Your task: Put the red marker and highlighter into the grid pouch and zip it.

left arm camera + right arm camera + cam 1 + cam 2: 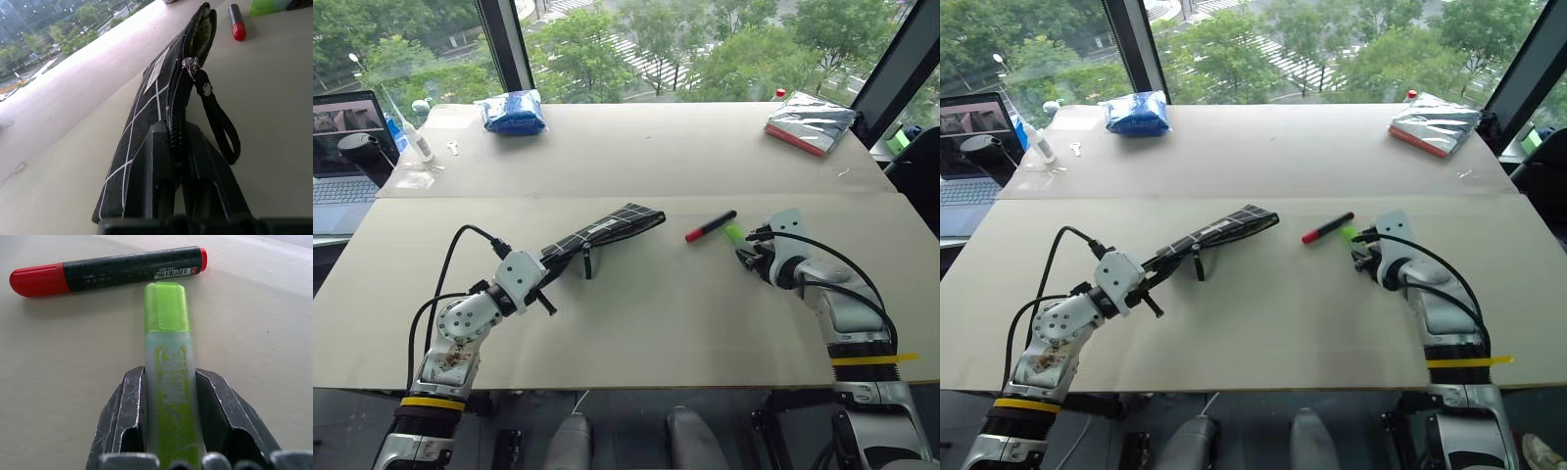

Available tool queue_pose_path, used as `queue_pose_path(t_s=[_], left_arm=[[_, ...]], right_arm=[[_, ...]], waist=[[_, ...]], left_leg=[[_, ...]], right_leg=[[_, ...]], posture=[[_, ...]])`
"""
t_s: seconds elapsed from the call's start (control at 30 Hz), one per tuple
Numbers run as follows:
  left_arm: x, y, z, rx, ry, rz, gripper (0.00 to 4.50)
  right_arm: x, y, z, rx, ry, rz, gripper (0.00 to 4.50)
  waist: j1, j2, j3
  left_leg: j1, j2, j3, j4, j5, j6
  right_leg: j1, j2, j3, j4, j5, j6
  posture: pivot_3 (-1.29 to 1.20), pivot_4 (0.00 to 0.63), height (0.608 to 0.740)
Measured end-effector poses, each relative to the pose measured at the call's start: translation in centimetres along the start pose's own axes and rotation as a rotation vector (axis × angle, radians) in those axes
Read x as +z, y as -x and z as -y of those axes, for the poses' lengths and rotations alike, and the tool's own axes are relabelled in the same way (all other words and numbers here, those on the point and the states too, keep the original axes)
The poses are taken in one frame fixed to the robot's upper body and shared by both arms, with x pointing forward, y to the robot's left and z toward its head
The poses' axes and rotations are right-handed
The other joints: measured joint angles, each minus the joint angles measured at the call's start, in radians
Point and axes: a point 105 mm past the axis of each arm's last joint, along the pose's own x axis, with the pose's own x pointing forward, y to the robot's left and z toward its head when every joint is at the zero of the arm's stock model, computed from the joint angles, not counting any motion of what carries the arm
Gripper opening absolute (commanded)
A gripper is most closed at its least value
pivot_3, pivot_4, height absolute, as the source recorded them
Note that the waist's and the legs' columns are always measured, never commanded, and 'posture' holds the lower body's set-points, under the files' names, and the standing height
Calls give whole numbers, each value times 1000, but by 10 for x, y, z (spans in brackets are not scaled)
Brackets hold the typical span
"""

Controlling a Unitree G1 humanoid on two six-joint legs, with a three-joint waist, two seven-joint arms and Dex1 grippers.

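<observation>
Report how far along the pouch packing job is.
Done: the left gripper is shut on the grid pouch, lifted, its zipper open at the far end. In hand: the right gripper is clamped on the highlighter, not yet lifted. Left: the red marker lies on the table; both pens go in, then zip.

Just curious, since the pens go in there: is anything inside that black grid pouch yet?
The grid pouch gapes at its far end, showing pale lining; the rest inside is hidden. The red marker and highlighter are outside.
</observation>
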Motion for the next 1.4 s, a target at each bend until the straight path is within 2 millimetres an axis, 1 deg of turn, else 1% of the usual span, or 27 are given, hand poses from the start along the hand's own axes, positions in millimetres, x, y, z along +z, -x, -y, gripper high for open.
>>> queue_pose_path(t_s=[0.07,0.13,0.17,0.23,0.3,0.33,0.4,0.43,0.47,0.53,0.6,0.63,0.73,0.97,1.1,1.27,1.4], left_arm=[[0,0,0,-4,0,-2,0],[-1,0,1,-6,1,-3,0],[-1,1,1,-9,2,-4,0],[-2,1,2,-13,3,-6,0],[-2,1,3,-14,4,-7,0],[-2,1,3,-14,5,-6,0],[-2,0,3,-14,7,-5,0],[-2,-1,5,-16,10,-2,0],[-2,-1,6,-19,13,0,0],[-2,-3,9,-25,15,0,0],[-2,-4,11,-30,15,-1,0],[-2,-4,11,-30,15,-1,0],[-2,-5,11,-31,15,1,0],[-2,-7,11,-28,20,3,0],[-2,-8,10,-27,21,5,0],[1,-10,8,-26,15,16,0],[1,-11,8,-26,14,17,0]], right_arm=[[12,-1,-1,4,17,53,1047],[31,0,-2,15,42,119,1047],[49,6,-5,45,85,190,1047],[77,17,-11,90,171,293,1047],[97,32,-25,165,295,372,1047],[103,39,-41,240,382,394,1047],[102,42,-67,341,473,405,1047],[94,40,-84,401,537,381,1047],[88,37,-93,429,576,357,1047],[75,25,-101,435,640,294,1047],[69,12,-100,399,649,248,1047],[69,7,-99,383,650,238,1047],[79,1,-97,352,657,245,1047],[77,0,-97,360,678,227,1047],[71,2,-97,389,683,207,1047],[74,6,-103,420,686,220,1047],[73,5,-107,426,674,216,1047]], waist=[[-4,1,0],[-7,1,0],[-7,1,1],[-7,1,1],[-6,1,1],[-6,1,1],[-7,1,1],[-8,1,1],[-7,1,1],[-6,1,1],[-3,1,1],[-3,0,1],[-2,0,1],[0,0,1],[0,0,1],[-1,0,1],[-1,0,1]], left_leg=[[-1,0,0,0,0,0],[-1,0,0,0,0,0],[-2,0,0,-1,0,0],[-3,0,0,-1,0,0],[-3,0,0,-1,-1,1],[-3,0,0,-1,-1,1],[-2,0,0,-1,-1,1],[-2,0,0,-1,-1,1],[-2,0,0,0,-1,1],[-2,0,0,0,0,1],[-3,0,0,0,0,0],[-3,0,0,0,0,0],[-3,0,0,-1,0,0],[-3,0,0,-1,0,0],[-3,0,0,0,0,0],[-3,0,0,-1,0,0],[-3,0,0,-1,0,0]], right_leg=[[-2,0,0,0,0,0],[-2,0,0,0,0,0],[-3,0,0,0,0,0],[-3,0,0,-1,0,0],[-2,0,0,-1,0,0],[-2,0,0,-2,0,0],[-2,0,0,-2,0,0],[-2,0,0,-1,0,0],[-2,0,0,-1,0,0],[-2,0,0,-1,0,0],[-2,0,0,-1,0,0],[-2,0,0,-1,0,0],[-3,0,0,-1,1,0],[-3,0,0,-1,0,0],[-3,0,0,-1,0,0],[-3,0,0,-1,0,0],[-3,0,0,-1,0,0]], posture=[[0,150,740],[0,150,740],[0,150,740],[0,150,740],[0,150,740],[0,150,740],[0,150,740],[0,150,740],[0,150,740],[0,150,740],[0,150,740],[0,150,740],[0,150,740],[0,150,740],[0,150,740],[0,150,740],[0,150,740]])
